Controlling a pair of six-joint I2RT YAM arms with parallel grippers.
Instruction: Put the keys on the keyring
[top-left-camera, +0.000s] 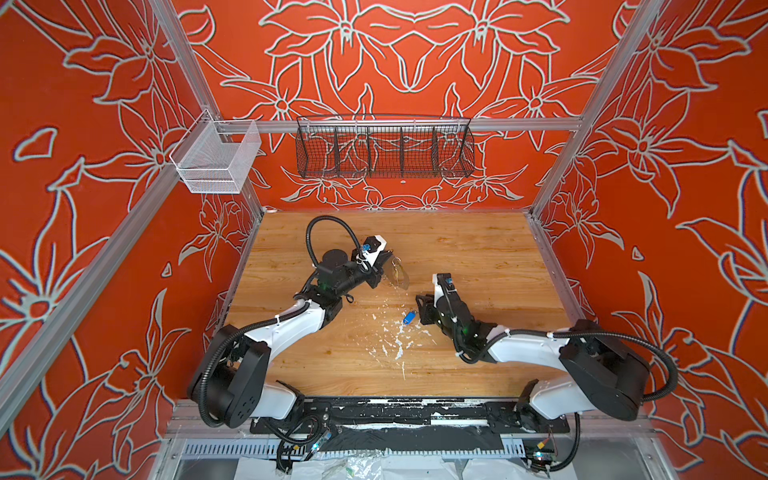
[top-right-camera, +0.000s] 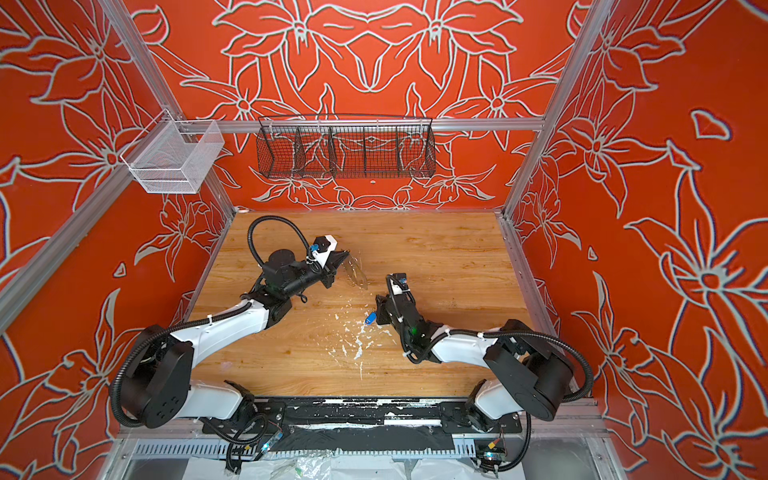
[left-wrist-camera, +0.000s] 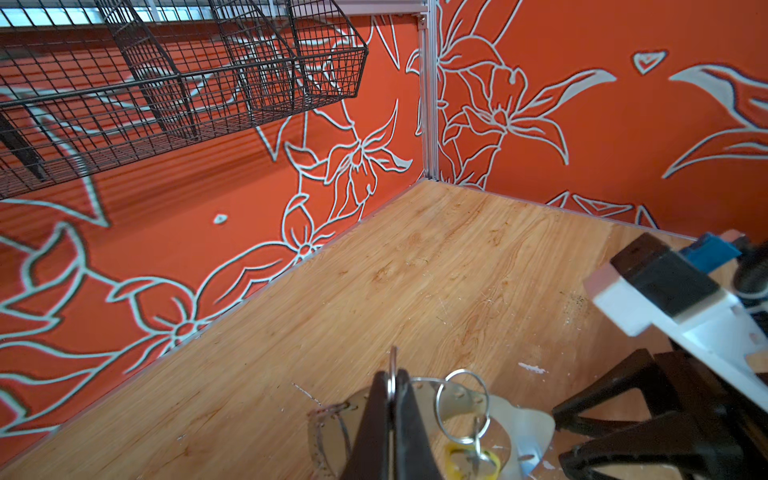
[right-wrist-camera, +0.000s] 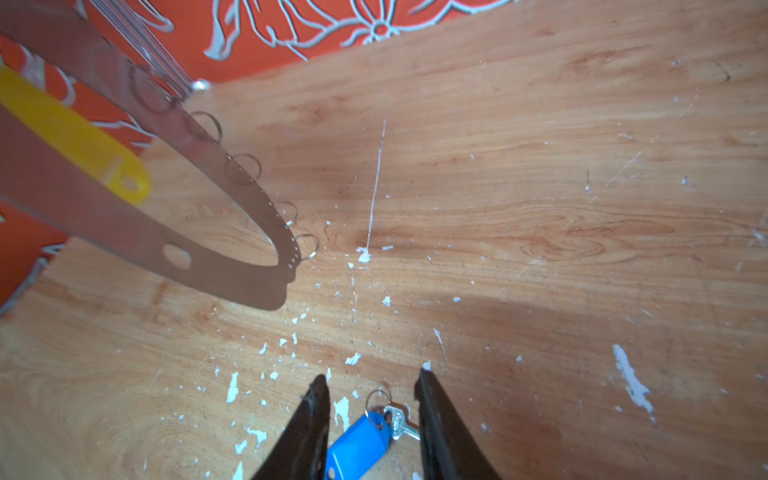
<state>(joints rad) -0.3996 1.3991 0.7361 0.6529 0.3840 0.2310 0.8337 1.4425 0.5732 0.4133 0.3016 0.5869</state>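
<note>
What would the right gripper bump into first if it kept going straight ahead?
Probably the blue-tagged key: it lies on the table between the open fingers of the right gripper, which slants down toward it. Depth is hard to judge, so it might touch wood first.

My left arm (top-left-camera: 286, 324) rises from the lower left of a top view toward the middle, with the wrist upright. My left gripper (top-left-camera: 384, 268) has its fingers (left-wrist-camera: 374, 419) pressed tight together on the edge of the keyring (top-left-camera: 399, 279). My right arm (top-left-camera: 523, 349) stretches in low from the lower right. My right gripper (right-wrist-camera: 372, 380) angles downward, fingers (right-wrist-camera: 436, 415) parted.
</note>
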